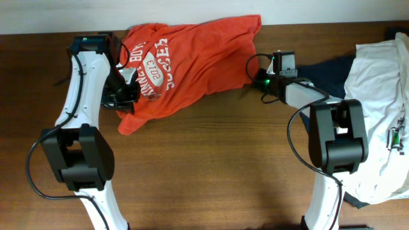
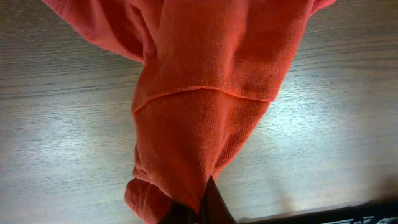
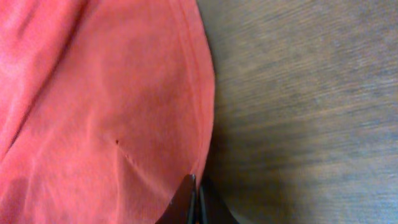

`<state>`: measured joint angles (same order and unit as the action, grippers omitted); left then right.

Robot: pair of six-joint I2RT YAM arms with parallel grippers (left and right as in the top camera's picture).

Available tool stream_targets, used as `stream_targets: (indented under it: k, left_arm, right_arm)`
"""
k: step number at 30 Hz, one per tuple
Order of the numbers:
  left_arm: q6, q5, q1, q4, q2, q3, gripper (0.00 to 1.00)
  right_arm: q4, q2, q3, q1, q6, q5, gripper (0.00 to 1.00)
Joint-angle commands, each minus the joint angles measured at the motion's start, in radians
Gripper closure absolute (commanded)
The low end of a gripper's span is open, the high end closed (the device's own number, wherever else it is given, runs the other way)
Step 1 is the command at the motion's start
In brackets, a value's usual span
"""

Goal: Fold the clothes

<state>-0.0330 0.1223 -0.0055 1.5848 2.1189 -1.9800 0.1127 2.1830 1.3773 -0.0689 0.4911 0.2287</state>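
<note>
Reading "BOYD 2013 SOCCER" on orange T-shirt (image 1: 204, 51); left gripper (image 2: 208, 208) and right gripper (image 3: 194, 202) jaws pinching fabric.

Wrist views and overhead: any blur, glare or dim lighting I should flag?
Left wrist view: sharp, the T-shirt weave resolves, though the table looks washed out by bright light. Right wrist view: soft and dim, fabric texture smeared, wood dark. Overhead view: evenly lit, lettering legible, no glare.
</note>
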Motion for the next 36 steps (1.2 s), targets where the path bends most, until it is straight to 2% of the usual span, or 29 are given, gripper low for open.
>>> stream_targets:
  k: [1, 4, 6, 10, 16, 20, 23, 24, 25, 26, 28, 29, 30, 36]
  left_arm:
    - [0.011, -0.008, -0.001, 0.006, -0.019, 0.000, 1.00]
    - [0.011, -0.006, -0.003, 0.034, -0.019, 0.001, 1.00]
    - [0.011, 0.020, -0.010, 0.060, -0.019, 0.002, 1.00]
    - [0.015, 0.067, -0.054, 0.102, -0.020, 0.036, 1.00]
    - [0.034, 0.068, -0.135, 0.019, -0.020, 0.252, 1.00]
    - [0.034, 0.066, -0.138, 0.009, -0.033, 0.409, 1.00]
    - [0.033, 0.057, -0.138, -0.089, -0.065, 0.526, 0.99]
    - [0.034, 0.058, -0.138, -0.148, -0.083, 0.520, 0.90]
    - [0.034, 0.057, -0.138, -0.181, -0.100, 0.513, 0.84]
    - [0.042, 0.055, -0.134, -0.222, -0.127, 0.497, 0.73]
    - [0.095, -0.006, -0.096, -0.289, -0.197, 0.423, 0.60]
    - [0.132, -0.042, -0.071, -0.318, -0.230, 0.391, 0.13]
    - [0.158, -0.048, -0.047, -0.361, -0.257, 0.380, 0.05]
    - [0.227, -0.092, 0.086, -0.477, -0.225, 0.443, 0.07]
  right_arm:
    - [0.247, -0.041, 0.016, 0.086, -0.009, -0.089, 0.96]
    - [0.576, -0.174, 0.027, 0.209, -0.125, -0.196, 0.96]
    - [0.737, -0.227, 0.027, 0.256, -0.190, -0.208, 0.96]
    - [1.057, -0.241, 0.027, 0.282, -0.207, -0.290, 0.96]
    - [1.202, -0.241, 0.027, 0.279, -0.226, -0.298, 0.96]
    - [1.301, -0.241, 0.025, 0.279, -0.225, -0.324, 0.96]
    - [1.317, -0.241, 0.023, 0.279, -0.225, -0.356, 0.96]
    - [1.314, -0.241, 0.024, 0.279, -0.225, -0.357, 0.96]
    - [1.310, -0.241, 0.024, 0.279, -0.222, -0.357, 0.96]
    - [1.308, -0.241, 0.024, 0.279, -0.222, -0.354, 0.96]
    - [1.300, -0.241, 0.024, 0.279, -0.222, -0.354, 0.96]
    - [1.296, -0.241, 0.024, 0.279, -0.222, -0.354, 0.96]
    - [1.290, -0.241, 0.024, 0.279, -0.222, -0.354, 0.96]
    - [1.271, -0.241, 0.024, 0.279, -0.223, -0.354, 0.96]
